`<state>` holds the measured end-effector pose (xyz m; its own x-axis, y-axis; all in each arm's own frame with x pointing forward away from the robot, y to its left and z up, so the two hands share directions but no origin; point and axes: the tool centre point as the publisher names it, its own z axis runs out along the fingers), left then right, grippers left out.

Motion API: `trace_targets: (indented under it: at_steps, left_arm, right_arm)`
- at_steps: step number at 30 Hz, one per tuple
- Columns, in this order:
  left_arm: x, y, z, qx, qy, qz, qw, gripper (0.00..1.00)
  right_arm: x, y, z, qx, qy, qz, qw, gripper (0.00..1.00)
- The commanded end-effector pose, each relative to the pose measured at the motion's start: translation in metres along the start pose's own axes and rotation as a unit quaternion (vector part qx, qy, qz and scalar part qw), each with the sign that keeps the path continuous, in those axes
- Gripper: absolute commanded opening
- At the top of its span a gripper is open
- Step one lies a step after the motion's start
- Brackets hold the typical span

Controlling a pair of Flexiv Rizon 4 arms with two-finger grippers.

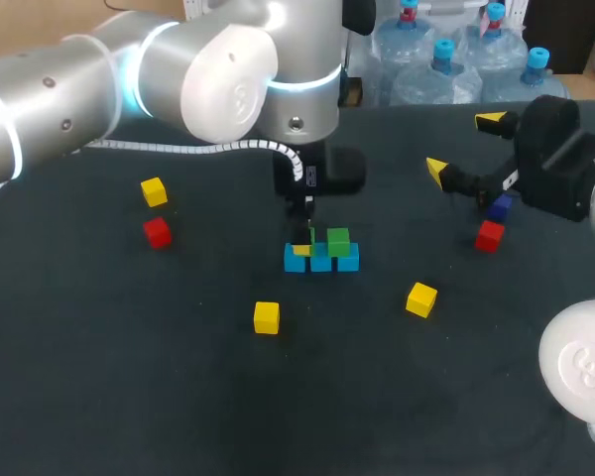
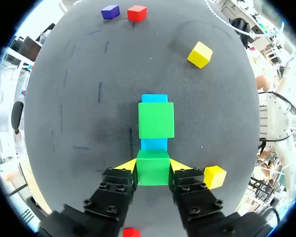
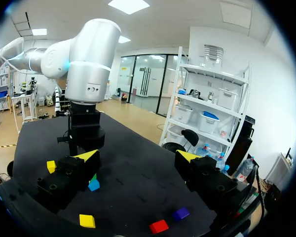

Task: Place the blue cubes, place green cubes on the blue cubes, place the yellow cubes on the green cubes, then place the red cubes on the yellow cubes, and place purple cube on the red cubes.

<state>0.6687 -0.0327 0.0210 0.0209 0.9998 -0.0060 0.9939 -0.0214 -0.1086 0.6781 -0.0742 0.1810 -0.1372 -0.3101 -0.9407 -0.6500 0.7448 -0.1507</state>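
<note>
Left pincer (image 2: 153, 166) grips a green cube (image 2: 153, 174) (bright, square-edged).

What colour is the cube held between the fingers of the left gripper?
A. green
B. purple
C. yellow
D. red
A: in the left wrist view, the fingers of the left gripper touch a green cube from both sides.

Dark table (image 1: 119, 397) (cloth-like top)

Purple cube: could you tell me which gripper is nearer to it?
Right. The right gripper hovers close by the purple cube; the left gripper is mid-table, shut on a green cube at the blue cubes.
</note>
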Motion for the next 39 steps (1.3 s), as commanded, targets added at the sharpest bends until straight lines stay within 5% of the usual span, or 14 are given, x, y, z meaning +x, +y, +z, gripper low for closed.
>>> trace_targets:
  at_steps: [1,3,5,6,7,27,39]
  left_arm:
    - [0.000,0.000,0.001,0.000,0.000,0.002,1.000,0.20]
    - [0.000,0.001,0.001,0.000,0.001,0.003,1.000,0.21]
    - [0.000,0.001,0.001,0.001,0.001,0.004,1.000,0.33]
    - [0.000,0.001,0.001,0.001,0.001,0.005,1.000,0.47]
    - [-0.001,0.000,0.001,0.001,0.001,0.005,1.000,1.00]
    - [0.012,-0.006,-0.023,-0.015,-0.024,-0.003,1.000,1.00]
    - [0.039,-0.032,-0.063,-0.058,-0.039,-0.002,0.998,1.00]
  right_arm:
    - [0.000,0.000,0.000,-0.001,-0.001,0.000,1.000,1.00]
    - [0.000,0.000,0.000,-0.001,-0.001,0.000,1.000,1.00]
    - [0.000,0.000,0.000,-0.001,-0.001,0.000,1.000,1.00]
    - [0.000,0.000,0.000,-0.001,-0.001,0.000,1.000,1.00]
    - [0.000,0.000,0.000,-0.001,-0.001,0.000,1.000,1.00]
    - [0.000,0.000,0.000,-0.001,-0.001,0.000,1.000,1.00]
    - [0.000,0.000,0.000,-0.001,-0.001,0.000,1.000,1.00]
